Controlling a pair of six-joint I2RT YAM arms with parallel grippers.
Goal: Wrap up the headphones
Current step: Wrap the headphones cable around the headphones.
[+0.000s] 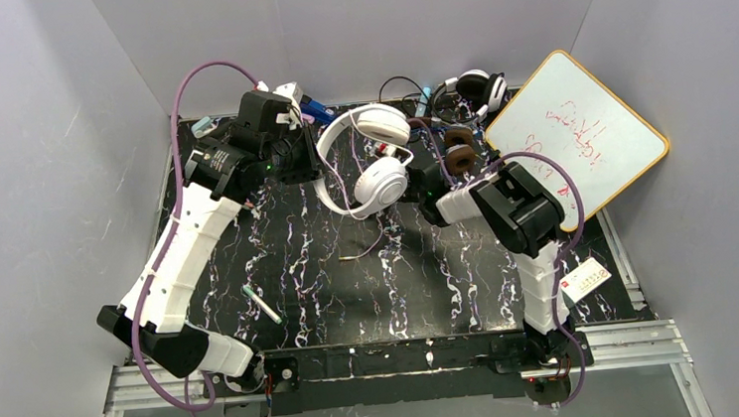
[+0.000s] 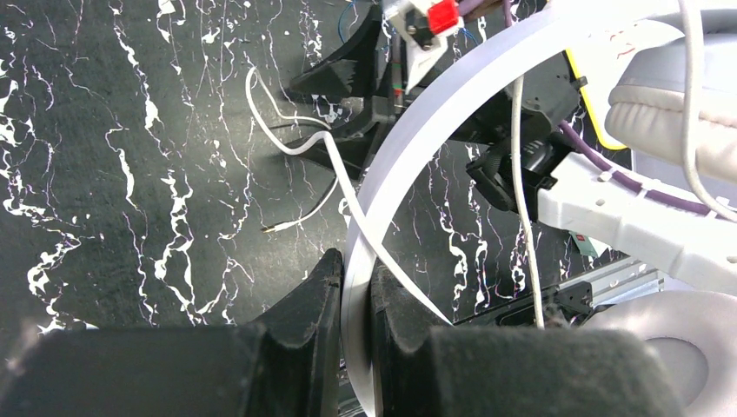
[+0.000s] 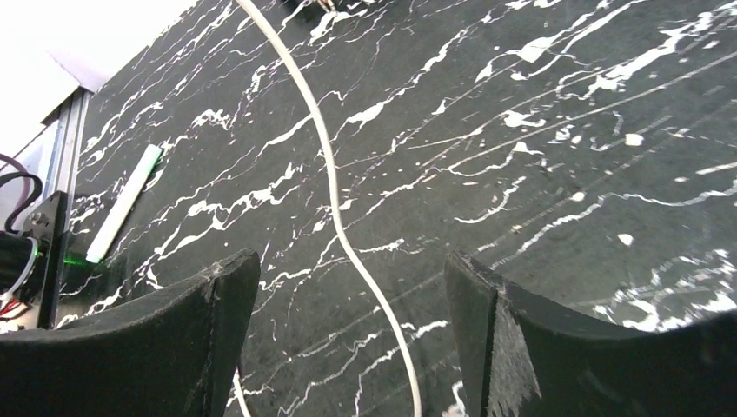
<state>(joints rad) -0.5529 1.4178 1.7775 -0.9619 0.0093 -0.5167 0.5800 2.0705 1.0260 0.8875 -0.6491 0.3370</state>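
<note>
Headphones are at the far middle of the black marbled table (image 1: 352, 290). The white headphones (image 1: 372, 158) are raised off the surface, their ear cups towards the right arm and their headband (image 2: 452, 104) arching out to the left. The left gripper (image 2: 355, 274) is clenched on that headband, with both black fingers pressed flat against the band's two faces, as the left wrist view shows clearly. From the headset a thin white cord (image 3: 335, 200) hangs down and trails loosely across the table, its plug end lying on the surface nearer the arms. The right gripper (image 3: 352, 304) hovers low over the table just beside the ear cups. Its jaws are spread wide and grasp nothing, and the cord runs between them without touching either finger. Behind the right arm lie the brown-cupped headphones (image 1: 459, 152), and a third headset (image 1: 476, 89) with dark ear cups sits at the back edge, near the wall. A whiteboard (image 1: 579, 137) with red scribbles leans at the right rear corner. A white-and-green marker (image 1: 261, 304) lies on the table in front of the left arm, well apart from the cord, and a small white card (image 1: 585, 278) rests beside the base of the right arm.
</note>
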